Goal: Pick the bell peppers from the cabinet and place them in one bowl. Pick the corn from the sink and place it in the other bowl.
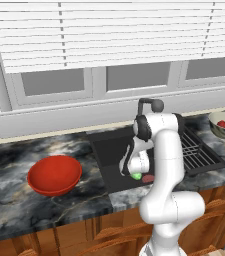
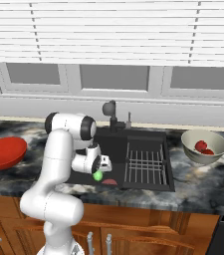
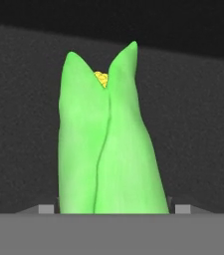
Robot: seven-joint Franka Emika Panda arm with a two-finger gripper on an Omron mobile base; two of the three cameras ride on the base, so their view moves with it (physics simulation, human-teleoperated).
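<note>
— Where's the corn [image 3: 108, 144] now?

— Down in the sink [image 1: 111, 150], centre of the left base view, a green nub poking out under the gripper [image 1: 135, 175]. Beside it lies a flat reddish disc [image 1: 148, 178]; that one isn't wanted.

— Has the hand got it?

— In the hand view the husk stands straight up the middle, yellow kernels peeking at its split tip, with the two fingertips [image 3: 46, 208] flanking its base at the bottom edge. They sit close on either side, but whether they already pinch it or stand just off it, I can't tell.

— Why come straight down on it?

— I'd guess the basin walls leave little room for a sideways approach, and straddling it across its width gives the steadiest hold.

— And after that?

— The red bowl [image 1: 54, 174] waits at the left on the counter [image 1: 14, 200]. The pale bowl [image 2: 203, 146], right of centre in the right base view, already holds the bell peppers [image 2: 203, 147].
</note>
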